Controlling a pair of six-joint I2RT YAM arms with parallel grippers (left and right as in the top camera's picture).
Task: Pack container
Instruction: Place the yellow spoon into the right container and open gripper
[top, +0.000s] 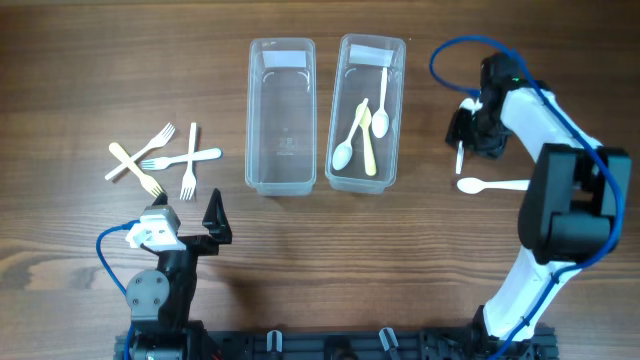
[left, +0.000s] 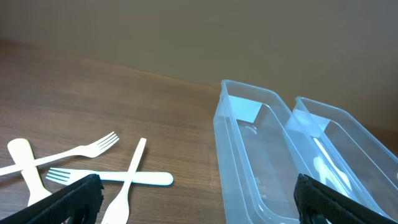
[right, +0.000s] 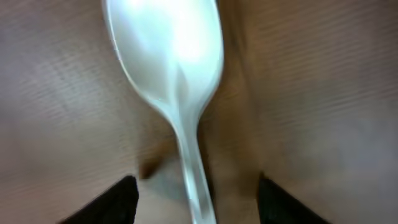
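- Sorting seems to be the idea: three spoons already lie in the right bin (top: 399, 110), the left bin (top: 250, 110) is empty, and the forks (top: 160, 160) wait near my left claw (top: 188, 225).
- My right claw (top: 463, 138) is down at the table beside that bin, lined up along a spoon (right: 168, 56).
- It's part open, straddling the handle, and I see no contact yet.
- Left claw is parked wide apart, holding nothing.
- Another spoon (top: 492, 185) lies close by.
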